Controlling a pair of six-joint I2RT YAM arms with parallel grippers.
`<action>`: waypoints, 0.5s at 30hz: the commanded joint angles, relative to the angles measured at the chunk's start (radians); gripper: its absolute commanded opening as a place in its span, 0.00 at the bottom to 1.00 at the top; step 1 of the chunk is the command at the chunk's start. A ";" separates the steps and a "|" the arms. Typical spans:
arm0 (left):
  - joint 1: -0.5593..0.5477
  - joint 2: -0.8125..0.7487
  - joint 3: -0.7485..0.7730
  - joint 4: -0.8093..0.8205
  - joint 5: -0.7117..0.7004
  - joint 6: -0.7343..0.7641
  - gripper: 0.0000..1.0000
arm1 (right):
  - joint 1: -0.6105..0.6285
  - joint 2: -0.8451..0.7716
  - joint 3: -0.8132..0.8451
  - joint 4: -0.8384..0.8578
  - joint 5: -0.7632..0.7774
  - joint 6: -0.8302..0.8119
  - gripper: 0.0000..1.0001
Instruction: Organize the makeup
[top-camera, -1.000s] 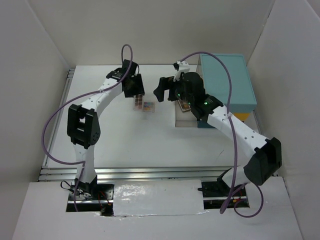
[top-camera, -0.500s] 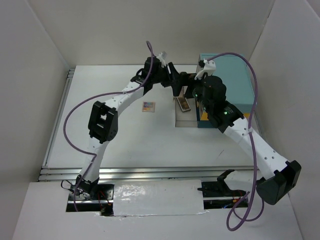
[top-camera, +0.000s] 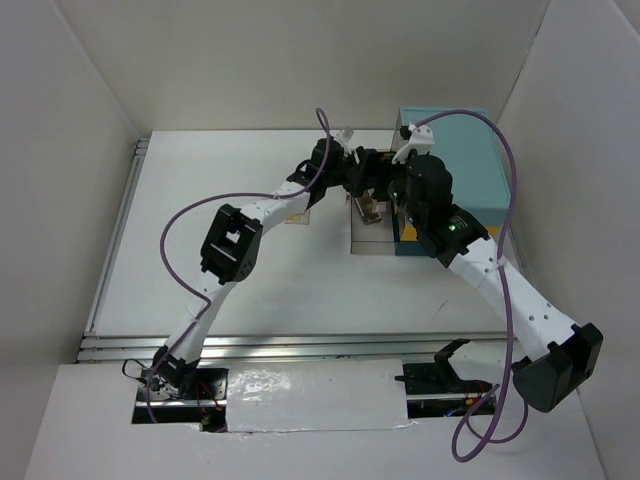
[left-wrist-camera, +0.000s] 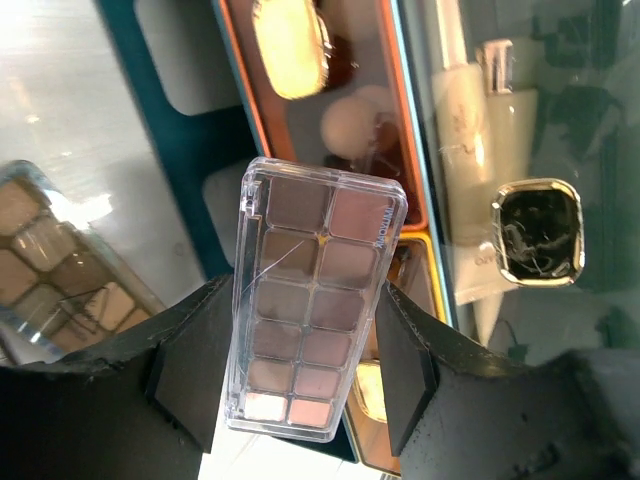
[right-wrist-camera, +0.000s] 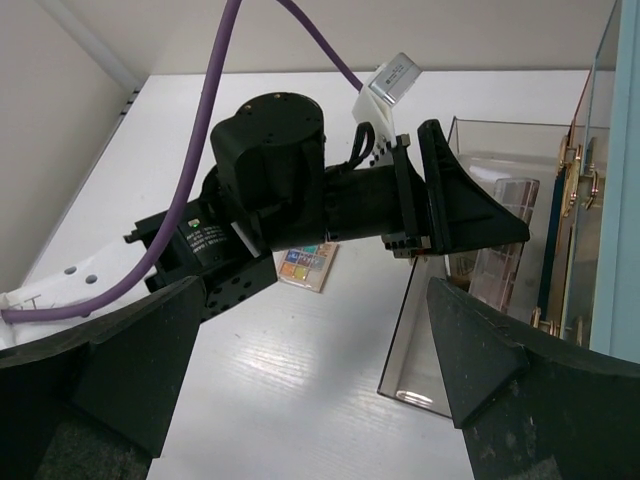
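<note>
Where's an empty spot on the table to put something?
The white table is bare left of the left arm, and between the clear box and the near rail. It's crowded by the teal case, where the left gripper and right gripper meet.

The white-and-black left arm (top-camera: 265, 208) was extended far forward and to the right, its elbow raised. Its black two-finger left gripper (left-wrist-camera: 305, 340) was clamped on a clear rectangular eyeshadow palette (left-wrist-camera: 315, 290), one finger on each long edge. The white-and-black right arm (top-camera: 500, 285) reached forward-left from a raised elbow. The black right gripper (right-wrist-camera: 305, 380) had its fingers spread wide, holding nothing, and faced the left wrist.
</note>
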 joint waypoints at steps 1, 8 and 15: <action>0.012 -0.045 0.032 0.030 -0.035 0.025 0.41 | -0.005 -0.021 -0.002 0.030 -0.010 -0.014 1.00; 0.012 -0.088 0.021 0.002 -0.066 0.065 0.97 | -0.005 -0.006 -0.002 0.038 -0.016 -0.017 1.00; 0.012 -0.166 0.066 -0.035 -0.069 0.097 0.99 | -0.008 0.002 0.001 0.038 -0.023 -0.021 1.00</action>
